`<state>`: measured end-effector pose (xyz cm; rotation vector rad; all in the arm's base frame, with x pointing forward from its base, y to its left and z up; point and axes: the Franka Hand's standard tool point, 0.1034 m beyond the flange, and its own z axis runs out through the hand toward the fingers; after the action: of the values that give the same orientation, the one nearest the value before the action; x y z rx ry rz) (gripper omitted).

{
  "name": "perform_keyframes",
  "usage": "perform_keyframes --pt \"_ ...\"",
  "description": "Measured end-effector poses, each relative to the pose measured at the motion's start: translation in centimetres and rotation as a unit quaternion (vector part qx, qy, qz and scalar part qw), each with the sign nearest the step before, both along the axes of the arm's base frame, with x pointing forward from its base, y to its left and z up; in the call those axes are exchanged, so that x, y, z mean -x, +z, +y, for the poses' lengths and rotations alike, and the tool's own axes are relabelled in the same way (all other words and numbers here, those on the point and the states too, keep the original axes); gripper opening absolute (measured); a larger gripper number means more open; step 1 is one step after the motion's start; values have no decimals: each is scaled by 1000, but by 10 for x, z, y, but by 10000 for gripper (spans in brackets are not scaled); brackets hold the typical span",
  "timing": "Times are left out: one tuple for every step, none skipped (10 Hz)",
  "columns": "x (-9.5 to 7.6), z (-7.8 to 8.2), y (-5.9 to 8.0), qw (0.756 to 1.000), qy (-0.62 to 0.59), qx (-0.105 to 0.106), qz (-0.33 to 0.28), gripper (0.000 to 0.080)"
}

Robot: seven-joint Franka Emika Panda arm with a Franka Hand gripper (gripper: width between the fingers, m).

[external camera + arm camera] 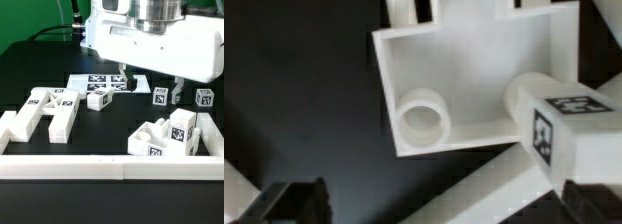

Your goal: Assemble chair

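The chair lies in loose white tagged pieces. A partly joined cluster (165,136) sits at the front on the exterior view's right. In the wrist view it shows as a flat panel (464,70) with a round hollow socket and a tagged bar (571,125). An H-shaped piece (45,112) lies at the exterior view's left. Small tagged blocks (160,97) (205,97) stand behind the cluster. My gripper (150,88) hangs above and just behind the cluster, its fingers (295,202) wide apart and holding nothing. A white bar (473,190) runs slantwise below them.
The marker board (108,82) lies flat at the back middle, with a small white block (100,99) at its front edge. A long low white border wall (110,166) runs along the front. The tabletop is black.
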<state>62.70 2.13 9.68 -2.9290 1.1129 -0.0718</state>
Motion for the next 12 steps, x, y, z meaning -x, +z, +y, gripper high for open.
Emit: perform_keyframes --pt "22 -12 -1 1000 5 1 17 649" --pt "38 -26 -3 1000 8 3 21 649" --pt "53 -47 -10 1000 19 7 19 649" --pt "68 -66 -17 1000 19 9 21 649" --pt "74 -76 -21 1000 14 7 26 649" --pt "71 -71 -19 1000 16 7 23 649" --pt "72 -70 -20 999 19 7 24 649" --pt "72 -71 -20 999 19 7 25 649" --pt "72 -71 -20 999 19 7 25 649" --pt "73 -72 -21 999 24 8 23 649" --pt "93 -84 -28 999 41 14 0 649" --pt "123 -90 -36 999 41 11 16 649"
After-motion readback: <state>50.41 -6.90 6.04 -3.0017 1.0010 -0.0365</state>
